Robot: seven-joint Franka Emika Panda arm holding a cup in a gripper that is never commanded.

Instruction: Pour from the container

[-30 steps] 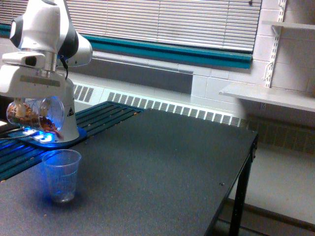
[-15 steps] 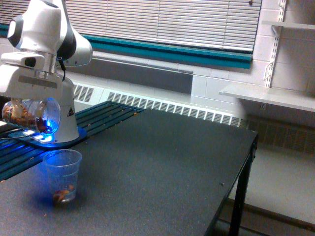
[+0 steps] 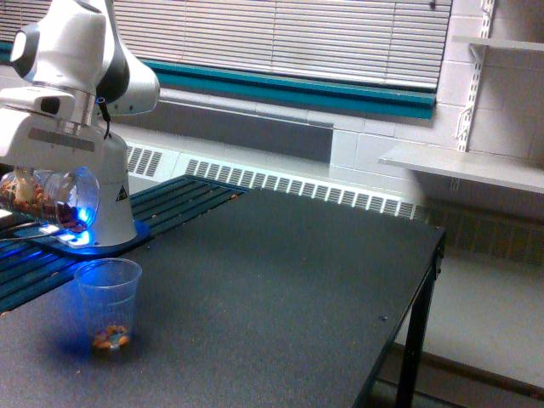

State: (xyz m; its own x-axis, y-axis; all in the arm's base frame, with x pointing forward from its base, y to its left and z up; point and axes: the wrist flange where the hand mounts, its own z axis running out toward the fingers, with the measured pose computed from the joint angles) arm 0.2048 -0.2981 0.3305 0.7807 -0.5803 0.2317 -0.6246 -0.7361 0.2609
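The gripper (image 3: 47,166) is seen at the exterior view's left, hanging below the white arm (image 3: 81,51), and it is clamped on the container (image 3: 51,200), although the fingers themselves are mostly masked by the white housing, so the exact points of contact cannot be made out. The container is held tipped close to horizontal, with its wide mouth turned toward the exterior view's right and lit blue at the rim; brown nut-like bits are visible through its clear wall, gathered mostly toward the closed end. Below and slightly to the right of the mouth, a ridged clear cup (image 3: 108,304) stands upright on the dark table (image 3: 280,289), well apart from the container, and a small heap of brown pieces is seen at its bottom. A white base (image 3: 110,212) on a blue-lit plate is placed just behind the container, with a slatted dark rack (image 3: 183,197) beside it. The pour is judged to be under way, with a part of the contents delivered and more remaining. The container is judged to be light, thin-walled and somewhat flexible, so that a hard squeeze could deform it, and its smooth plastic is likely slippery. A hold around the mid-wall, away from the open rim, is judged best. The loose bits are expected to slide in bursts rather than evenly, so some could be thrown past the narrow cup.
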